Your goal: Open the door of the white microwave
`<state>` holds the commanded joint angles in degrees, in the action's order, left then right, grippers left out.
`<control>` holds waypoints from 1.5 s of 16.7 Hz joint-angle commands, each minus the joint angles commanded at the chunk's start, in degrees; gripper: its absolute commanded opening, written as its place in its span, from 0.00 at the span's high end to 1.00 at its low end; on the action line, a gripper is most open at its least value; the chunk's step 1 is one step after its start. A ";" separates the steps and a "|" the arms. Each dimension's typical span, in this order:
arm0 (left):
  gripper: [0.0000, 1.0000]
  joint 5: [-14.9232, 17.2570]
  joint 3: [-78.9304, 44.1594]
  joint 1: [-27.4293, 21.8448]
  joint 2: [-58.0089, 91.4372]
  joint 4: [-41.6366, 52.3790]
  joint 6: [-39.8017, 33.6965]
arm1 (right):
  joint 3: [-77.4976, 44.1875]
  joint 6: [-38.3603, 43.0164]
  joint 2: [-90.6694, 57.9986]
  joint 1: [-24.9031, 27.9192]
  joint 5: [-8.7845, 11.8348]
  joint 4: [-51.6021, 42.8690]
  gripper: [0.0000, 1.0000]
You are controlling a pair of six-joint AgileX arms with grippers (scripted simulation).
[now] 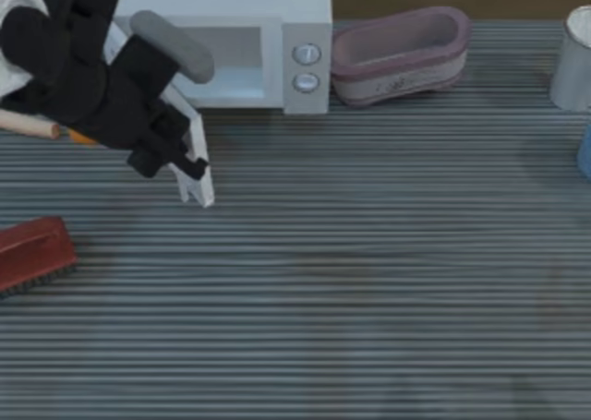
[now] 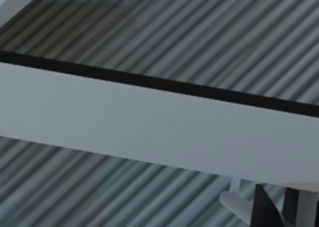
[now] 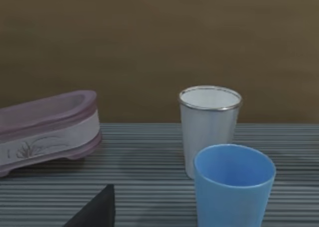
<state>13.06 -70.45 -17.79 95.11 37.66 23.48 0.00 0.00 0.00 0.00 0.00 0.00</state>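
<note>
Already the white microwave [image 1: 277,32], at the upper left of the top view on the counter [image 1: 369,282], looks like a stiff, light box that could slide. Its door [image 1: 199,157] stands swung out, rigid and smooth; the free edge gives best leverage. My left hand [image 1: 185,166] seems clenched on that edge, though partly hidden.

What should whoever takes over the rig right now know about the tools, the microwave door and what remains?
Left tool: at the free edge of the door, fingers at its handle end.
Right tool: not in the top view, parked off to the right.
The white microwave sits at the table's back left; its door is swung well out, cavity exposed.
Done: door mostly open.
Left: perhaps swing wider, then release.
</note>
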 joint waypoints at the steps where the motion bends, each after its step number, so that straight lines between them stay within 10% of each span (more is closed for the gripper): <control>1: 1.00 0.00 0.00 0.00 0.00 0.00 0.00 | 0.00 0.00 0.00 0.00 0.00 0.00 0.00; 25: 1.00 5.54 0.88 4.86 -1.17 3.51 11.68 | 0.00 0.00 0.00 0.00 0.00 0.00 0.00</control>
<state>18.60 -69.57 -12.93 93.93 41.17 35.16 0.00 0.00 0.00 0.00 0.00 0.00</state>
